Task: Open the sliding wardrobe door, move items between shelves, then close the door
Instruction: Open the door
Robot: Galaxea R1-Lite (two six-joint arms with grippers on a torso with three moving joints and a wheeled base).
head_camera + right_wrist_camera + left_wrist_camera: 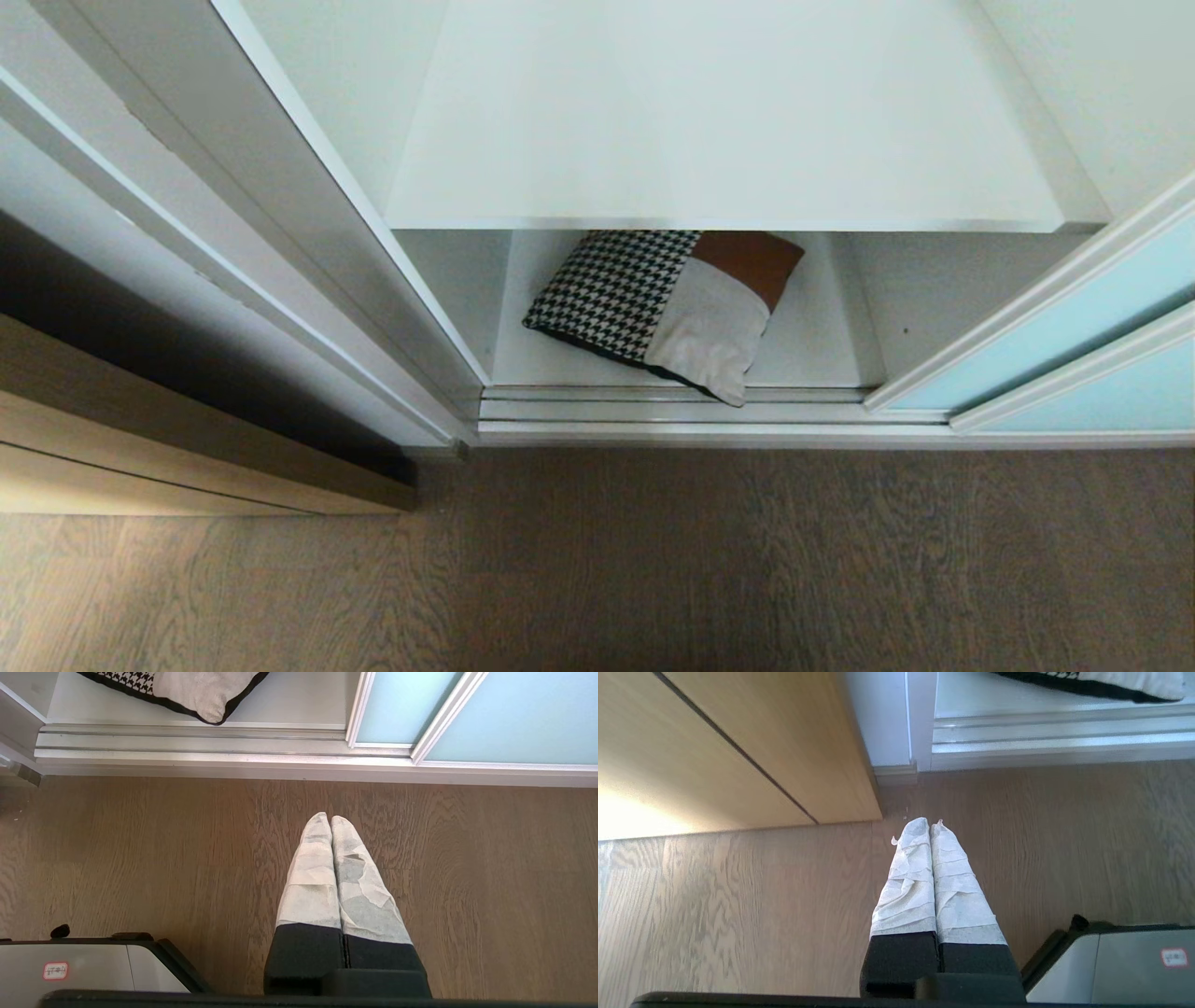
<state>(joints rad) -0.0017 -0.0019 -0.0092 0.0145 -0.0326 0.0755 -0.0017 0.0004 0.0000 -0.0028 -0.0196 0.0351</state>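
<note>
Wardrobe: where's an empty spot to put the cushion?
The upper shelf is bare right across, between the white side walls. On the bottom shelf the cushion fills the middle, one corner over the door track; only a strip toward the blue sliding door is free.
</note>
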